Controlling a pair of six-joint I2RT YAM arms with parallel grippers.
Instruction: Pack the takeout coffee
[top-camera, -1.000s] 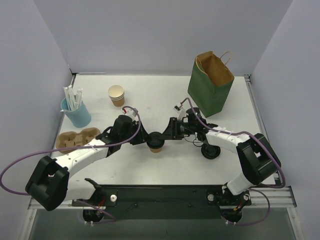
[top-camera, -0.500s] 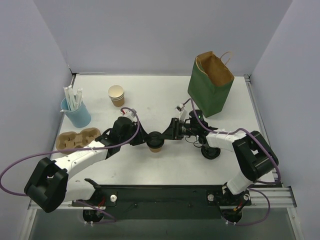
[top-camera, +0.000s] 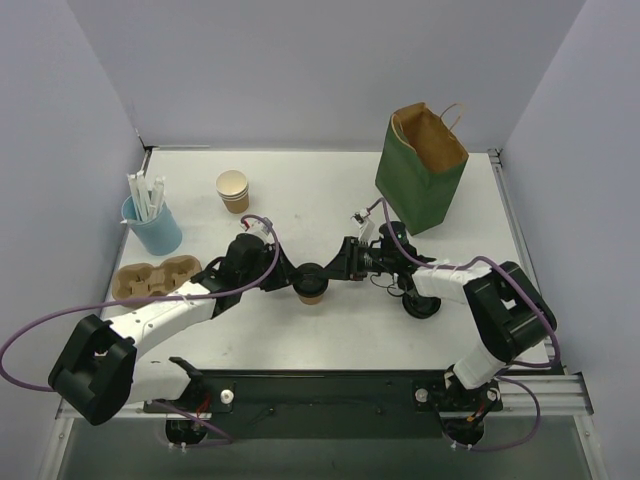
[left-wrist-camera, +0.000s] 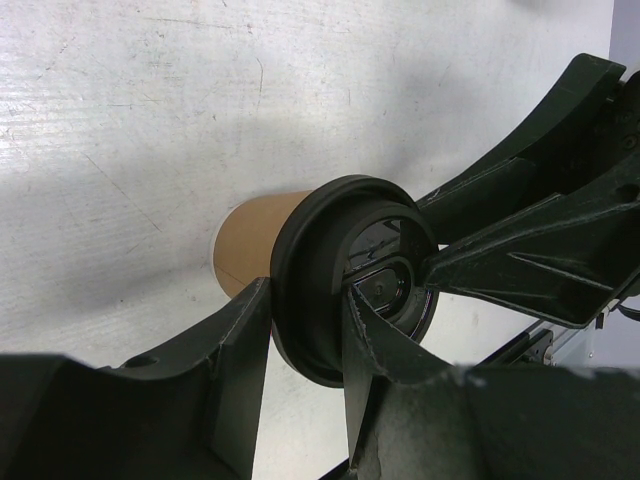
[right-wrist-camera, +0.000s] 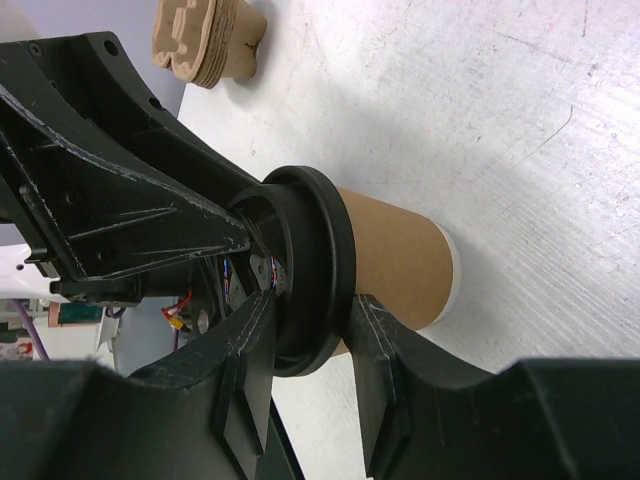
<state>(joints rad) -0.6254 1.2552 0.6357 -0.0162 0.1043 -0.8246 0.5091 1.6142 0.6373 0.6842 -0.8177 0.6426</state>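
Observation:
The takeout coffee (top-camera: 311, 285), a brown paper cup with a black lid, stands upright on the table between the two arms. My left gripper (top-camera: 294, 276) reaches it from the left and my right gripper (top-camera: 331, 272) from the right. In the left wrist view the left gripper (left-wrist-camera: 305, 335) is shut on the lid's rim (left-wrist-camera: 310, 270), one finger under it and one on top. In the right wrist view the right gripper (right-wrist-camera: 312, 335) pinches the opposite side of the lid (right-wrist-camera: 320, 255) the same way, and the cup's body (right-wrist-camera: 395, 255) shows beyond it.
A green paper bag (top-camera: 422, 170) stands open at the back right. A separate black lid (top-camera: 420, 303) lies under the right forearm. A lidless paper cup (top-camera: 233, 190), a blue holder with straws (top-camera: 152, 222) and a cardboard cup carrier (top-camera: 155, 277) stand on the left.
The right arm has shifted slightly, its elbow drawing in. The cup stays in the same spot with both grippers on its lid.

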